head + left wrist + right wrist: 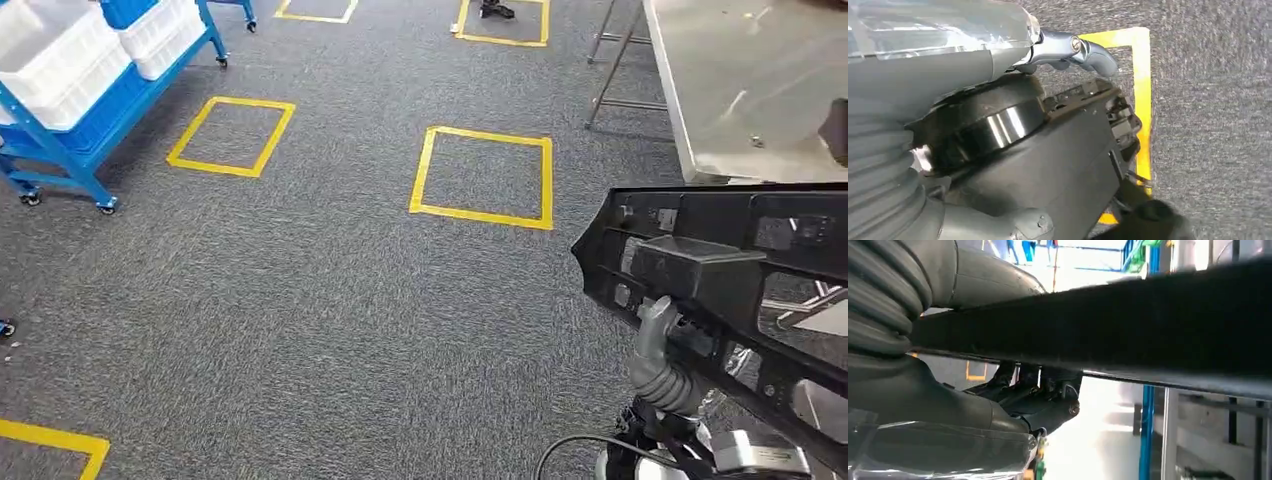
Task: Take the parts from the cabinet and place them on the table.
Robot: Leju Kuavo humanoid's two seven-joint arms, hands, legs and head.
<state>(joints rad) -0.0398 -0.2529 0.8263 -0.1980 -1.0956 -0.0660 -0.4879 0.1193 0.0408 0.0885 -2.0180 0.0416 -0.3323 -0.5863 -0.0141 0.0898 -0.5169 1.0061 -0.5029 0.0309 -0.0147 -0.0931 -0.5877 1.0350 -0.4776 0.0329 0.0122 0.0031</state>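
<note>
The right hand (660,350) grasps with its fingers (1048,412) the large black plastic frame part (720,270) and holds it in the air, above the grey carpet floor (330,300), near the pale metal surface (740,90). The left hand (998,130) has its fingers (1083,50) released, holding nothing
</note>
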